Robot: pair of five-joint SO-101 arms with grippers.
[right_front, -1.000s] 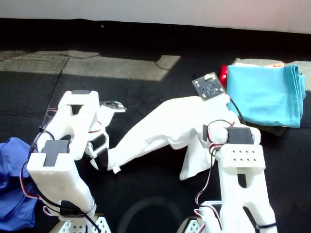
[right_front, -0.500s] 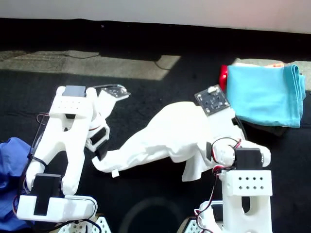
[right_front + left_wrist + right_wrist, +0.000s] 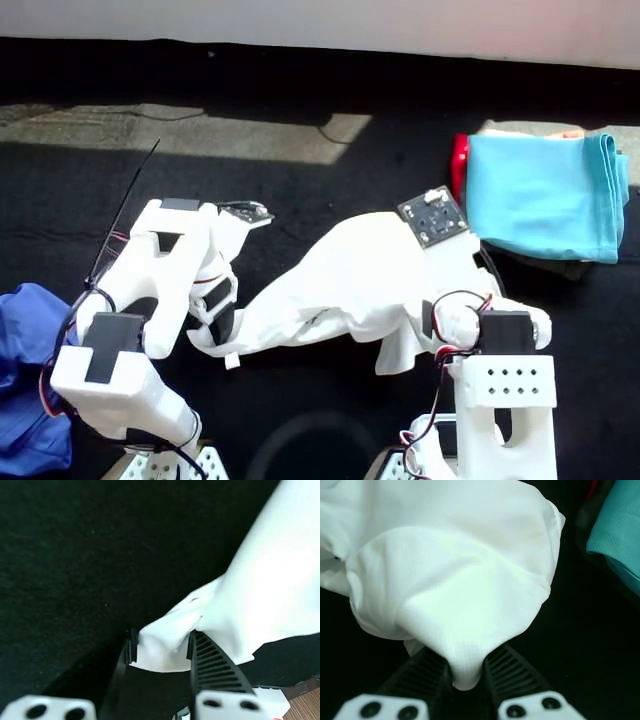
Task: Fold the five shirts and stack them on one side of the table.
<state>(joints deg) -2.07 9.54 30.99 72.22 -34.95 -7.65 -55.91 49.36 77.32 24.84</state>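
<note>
In the high view, your white shirt (image 3: 350, 285) lies rumpled mid-table on the black table (image 3: 300, 80), its long axis slanting from near left up toward the folded teal shirt (image 3: 540, 195) at far right. Left wrist view: your left gripper (image 3: 161, 647) is part open around a bunched white corner. Right wrist view: your right gripper (image 3: 467, 667) is clamped on a drooping fold of fine-mesh white fabric.

A: Legible markings: any text, numbers or signs?

B: None can be read. The small tag (image 3: 232, 360) on the white shirt (image 3: 350, 285), lower left of centre in the high view, is too small to tell. The circuit board (image 3: 432, 217), right of centre, shows no readable characters.
</note>
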